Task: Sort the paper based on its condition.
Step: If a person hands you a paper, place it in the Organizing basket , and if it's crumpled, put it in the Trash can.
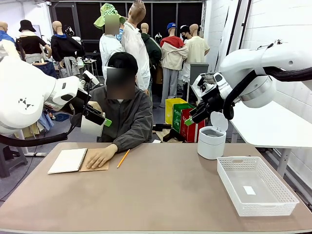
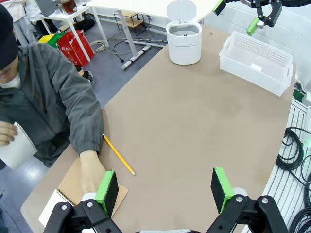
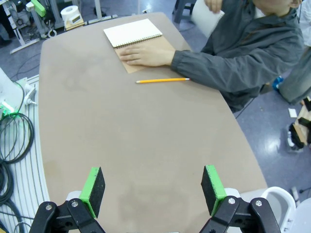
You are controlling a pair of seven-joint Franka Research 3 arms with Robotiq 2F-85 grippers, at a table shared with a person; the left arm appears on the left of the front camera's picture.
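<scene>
The person across the table holds a white sheet of paper [image 1: 90,128] up in one raised hand, near the chest. This paper [image 2: 17,149] is at the left edge of the left wrist view, and the paper [image 3: 206,19] is at the top of the right wrist view. My left gripper [image 1: 104,119] hangs in the air just in front of that sheet, and in its own view the left gripper [image 2: 165,187] is open with nothing between the pads. My right gripper [image 1: 191,117] hovers high beside the white bin. The right gripper [image 3: 153,187] is open and empty over bare table.
A spiral notebook [image 1: 68,160] lies open at the left, with the person's other hand [image 1: 100,157] flat on its tan cover. A yellow pencil [image 1: 123,158] lies beside it. A white lidded bin [image 1: 211,141] stands at the far right. A white mesh basket [image 1: 233,181] at the near right holds a small white slip [image 1: 249,190].
</scene>
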